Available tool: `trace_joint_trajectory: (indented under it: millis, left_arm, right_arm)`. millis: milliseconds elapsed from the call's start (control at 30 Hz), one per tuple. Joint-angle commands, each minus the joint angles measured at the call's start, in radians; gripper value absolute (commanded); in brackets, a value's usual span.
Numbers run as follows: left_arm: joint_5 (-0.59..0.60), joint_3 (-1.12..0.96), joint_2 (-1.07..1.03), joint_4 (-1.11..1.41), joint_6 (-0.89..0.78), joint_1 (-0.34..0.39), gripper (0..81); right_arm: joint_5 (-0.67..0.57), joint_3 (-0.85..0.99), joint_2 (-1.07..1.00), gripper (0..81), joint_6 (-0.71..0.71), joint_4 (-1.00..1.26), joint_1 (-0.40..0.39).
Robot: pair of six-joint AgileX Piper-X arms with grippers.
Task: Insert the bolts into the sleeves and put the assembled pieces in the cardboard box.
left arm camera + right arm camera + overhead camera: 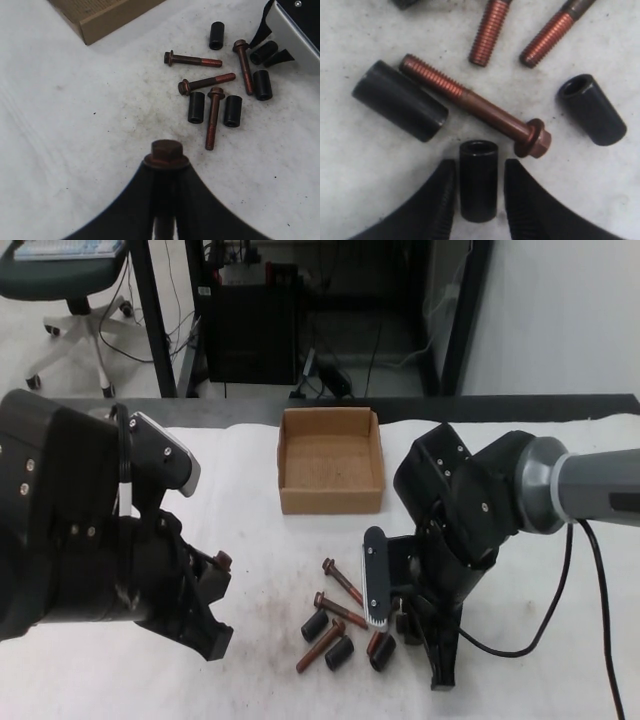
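My left gripper (166, 167) is shut on a copper bolt (166, 152), head outward, held above the white cloth (75, 150); from above it (215, 575) hangs left of the parts pile. Four loose bolts (340, 608) and several black sleeves (339, 652) lie in front of the cardboard box (330, 460). My right gripper (385, 635) is down at the pile's right side. Its fingers (445, 200) straddle one black sleeve (478, 185) with a thin gap on each side, so the gripper (480, 162) is open. One of the loose bolts lies just beyond that sleeve.
Two more sleeves (400, 100) (592, 110) flank that bolt. The box stands open at the middle back. A black cable (590, 580) trails from the right arm. Behind the bench's far edge (500, 405) are a chair (70, 280) and dark frames.
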State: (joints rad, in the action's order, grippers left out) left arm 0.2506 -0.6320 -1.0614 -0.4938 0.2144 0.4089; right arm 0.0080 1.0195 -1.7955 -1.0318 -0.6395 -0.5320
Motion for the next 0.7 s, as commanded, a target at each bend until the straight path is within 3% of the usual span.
trace_joint_trajectory:
  millis: [0,133,300,467,567,667]
  left_arm:
    - [-0.004,-0.004,0.014,0.013,0.003,0.003,0.3]
    - [-0.004,-0.004,0.014,0.013,0.003,0.003,0.3]
    - [-0.004,-0.004,0.014,0.012,-0.027,0.003,0.3]
    - [-0.002,-0.006,0.024,0.019,-0.11,0.003,0.3]
    - [0.029,-0.006,0.049,0.056,-0.133,0.003,0.3]
    - [0.164,-0.006,0.069,0.177,-0.146,0.003,0.3]
  right_arm:
    - [-0.022,-0.017,-0.025,26.5,0.008,-0.009,-0.005]
    - [-0.022,-0.017,-0.025,0.8,0.008,-0.018,-0.005]
    - [-0.022,-0.013,0.003,0.8,0.149,-0.036,-0.005]
    - [-0.047,-0.013,0.166,0.8,0.347,-0.039,0.009]
    - [-0.228,-0.015,0.308,0.8,0.55,-0.037,0.059]
    - [-0.502,-0.029,0.44,0.8,0.737,-0.022,0.147]
